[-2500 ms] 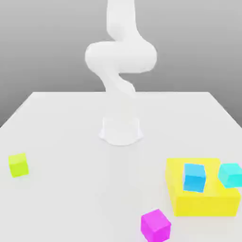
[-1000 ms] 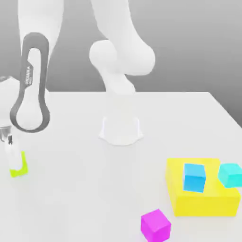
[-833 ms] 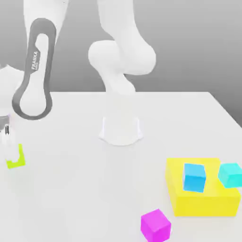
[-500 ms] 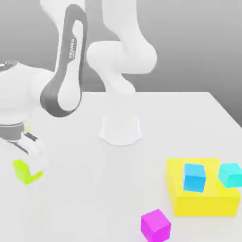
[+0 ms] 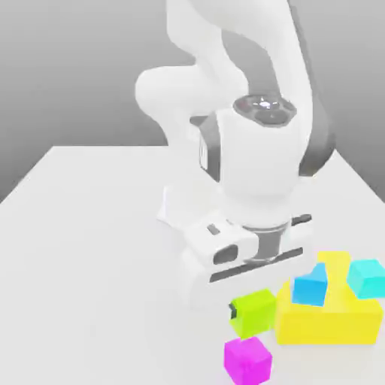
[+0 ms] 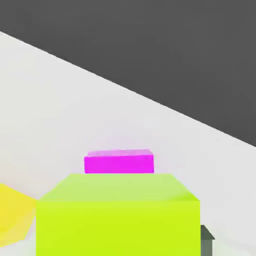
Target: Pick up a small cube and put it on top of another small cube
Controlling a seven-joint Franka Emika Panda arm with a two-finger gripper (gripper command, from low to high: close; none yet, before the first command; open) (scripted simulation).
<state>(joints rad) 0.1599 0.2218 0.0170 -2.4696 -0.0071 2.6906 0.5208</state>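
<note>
On the white worktop (image 5: 90,225) we count five coloured things: one lime cube (image 5: 253,312), one magenta cube (image 5: 247,359), one big flat yellow block (image 5: 327,316), one blue cube and one cyan cube. Going from the exterior view's left, the worktop is bare at first, then comes the white arm (image 5: 252,158), which stands in front of its own base and hides much of the middle. Under the hand the gripper (image 5: 242,316) carries the lime cube; the jaws are narrow and closed on it, and it hangs just above the magenta cube and beside the yellow block. In the hand view the lime cube (image 6: 117,215) is in front of the magenta cube (image 6: 119,162). On the yellow block rests the blue cube (image 5: 310,286); the cyan cube (image 5: 367,277) is at its far right edge.
</note>
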